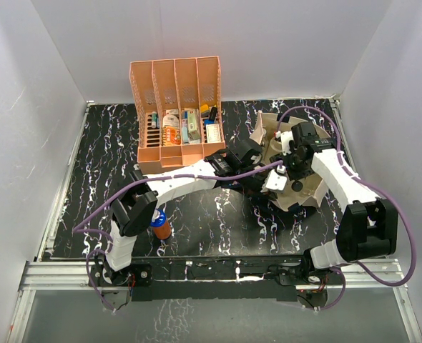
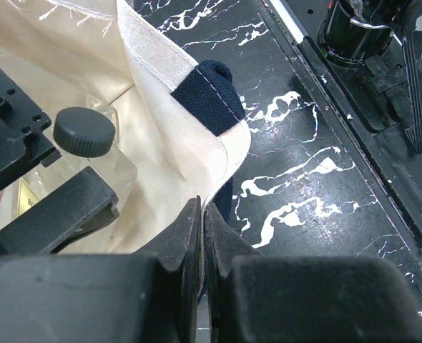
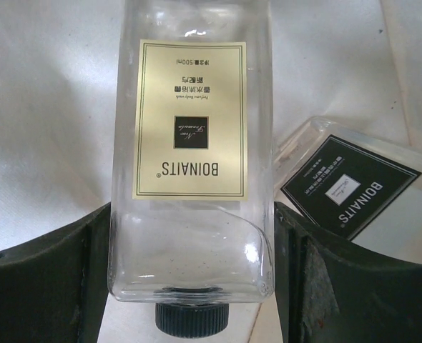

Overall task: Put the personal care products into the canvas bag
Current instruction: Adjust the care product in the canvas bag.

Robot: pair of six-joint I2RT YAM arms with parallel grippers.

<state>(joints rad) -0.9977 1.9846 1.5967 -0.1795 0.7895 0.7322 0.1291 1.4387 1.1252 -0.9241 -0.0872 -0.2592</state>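
The cream canvas bag [image 1: 265, 126] lies open at the right centre of the table. My left gripper [image 1: 248, 177] is shut on the bag's near rim [image 2: 168, 143], just below a navy strap end [image 2: 211, 93]; the jaws [image 2: 202, 209] pinch the canvas edge. My right gripper [image 1: 284, 166] is inside the bag mouth, shut on the clear square dark-capped bottle [image 3: 189, 114] with a cream label, cap [image 2: 84, 132] towards the wrist. Another clear bottle with a black label [image 3: 347, 186] lies in the bag beside it. An orange-brown blue-capped bottle [image 1: 160, 226] stands near the left arm's base.
The orange four-slot file rack [image 1: 175, 78] stands at the back, left of the bag, holding several small items and a white bottle [image 1: 171, 126]. White walls close the table on three sides. The right arm's base [image 2: 354, 28] is in front of the bag's near side.
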